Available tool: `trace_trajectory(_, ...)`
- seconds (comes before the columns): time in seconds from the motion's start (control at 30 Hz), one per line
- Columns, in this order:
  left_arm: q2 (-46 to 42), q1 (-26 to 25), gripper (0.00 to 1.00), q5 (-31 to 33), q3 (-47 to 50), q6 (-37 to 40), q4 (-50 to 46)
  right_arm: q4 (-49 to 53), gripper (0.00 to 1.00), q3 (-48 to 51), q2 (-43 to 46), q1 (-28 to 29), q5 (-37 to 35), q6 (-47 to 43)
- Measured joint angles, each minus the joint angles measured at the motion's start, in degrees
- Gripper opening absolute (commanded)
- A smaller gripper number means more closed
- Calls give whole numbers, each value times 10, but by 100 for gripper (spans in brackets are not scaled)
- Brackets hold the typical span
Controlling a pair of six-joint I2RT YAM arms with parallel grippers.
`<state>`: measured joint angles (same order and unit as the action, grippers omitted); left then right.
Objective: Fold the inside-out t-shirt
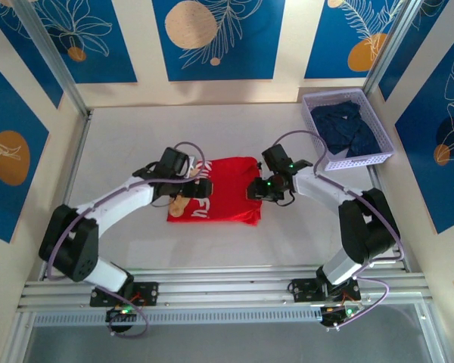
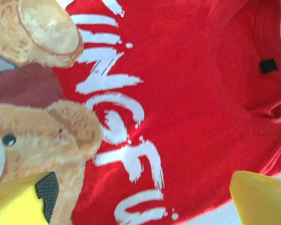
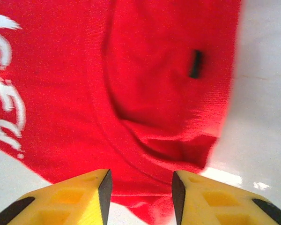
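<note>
Basket (image 1: 361, 159): far right corner, holds dark navy clothing (image 1: 346, 125).
T-shirt (image 1: 228, 178): mid-table, bare table (image 1: 136, 136) all around.
Left gripper (image 2: 145, 192): spread over print.
Right gripper (image 3: 141, 187): partly open at shirt's right edge.

Top view: left gripper (image 1: 200, 186) covers the left part of the t-shirt (image 1: 231, 185) and some of its print (image 1: 183, 206); what shows of the print is too small to read. The right gripper (image 1: 255, 189) hides a stretch of the shirt's right edge. Contact with the cloth: cannot tell for either. The navy clothing (image 1: 348, 127) in the basket (image 1: 386, 155) cannot be told apart piece by piece.

Left wrist view: bear picture (image 2: 37, 136) cut by the left and top edges. White lettering (image 2: 117, 117) runs off the top and bottom, so the word is not readable whole. Fingers (image 2: 18, 206) cropped at the bottom edge.

Right wrist view: shirt's right edge and small dark tag (image 3: 195, 63) blurred. Lettering clipped at the left edge.
</note>
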<state>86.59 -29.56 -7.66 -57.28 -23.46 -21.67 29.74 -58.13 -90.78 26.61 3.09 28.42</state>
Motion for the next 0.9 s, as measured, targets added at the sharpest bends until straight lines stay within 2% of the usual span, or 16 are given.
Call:
trace_trajectory(0.27, 101, 45, 92, -17, -23, 1, 11, -63, 32, 14, -54, 12, 47, 66)
trace_trajectory(0.43, 93, 40, 90, -37, 21, -3, 28, -61, 32, 0, -113, -17, 52, 65)
trace_trajectory(0.53, 54, 9, 90, -43, 76, -23, 39, -48, 32, -59, -154, -35, 56, 51)
trace_trajectory(0.67, 0, -96, 90, -48, 123, -82, 59, -34, 35, -198, -247, -47, 62, 16)
trace_trajectory(0.77, -19, -169, 92, -54, 122, -113, 80, -22, 39, -296, -296, -44, 69, -12)
trace_trajectory(0.83, -38, -187, 94, -52, 116, -122, 88, -14, 42, -329, -298, -40, 70, -33)
trace_trajectory(0.9, -67, -174, 95, -41, 109, -120, 91, -12, 47, -336, -282, -41, 69, -51)
